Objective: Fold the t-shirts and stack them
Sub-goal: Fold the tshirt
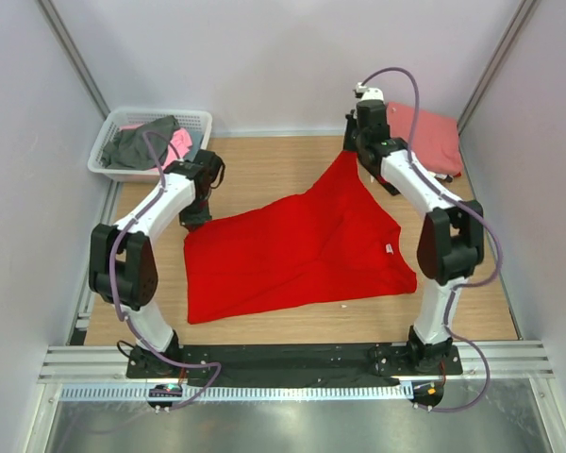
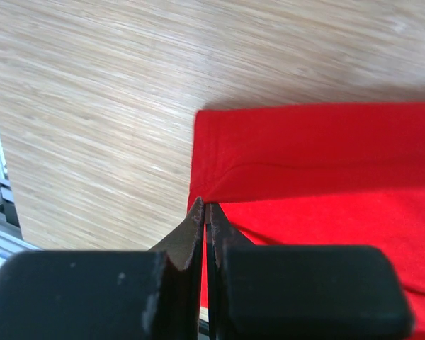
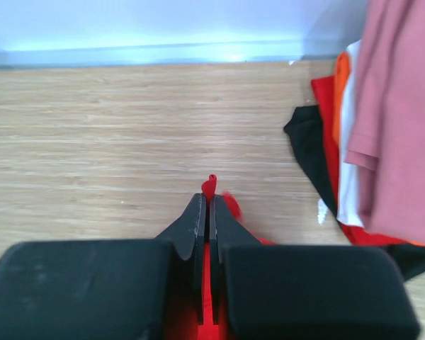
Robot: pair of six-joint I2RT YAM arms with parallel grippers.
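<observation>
Both arms reach forward, elbows bent. The left end effector (image 2: pixel 204 216) sits low, its fingers pinched together on the red t-shirt (image 1: pixel 292 250); the right end effector (image 3: pixel 209 207), farther out and raised, pinches it too.

Top cam overhead from behind; wrist cams close; all share red tee (image 1: pixel 302 250).

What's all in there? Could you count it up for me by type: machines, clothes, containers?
Robot arms: 2 (left arm, right arm)
Red t-shirt, spread out: 1
Pile of folded clothes: 1
White basket holding clothes: 1
Total: 5
</observation>
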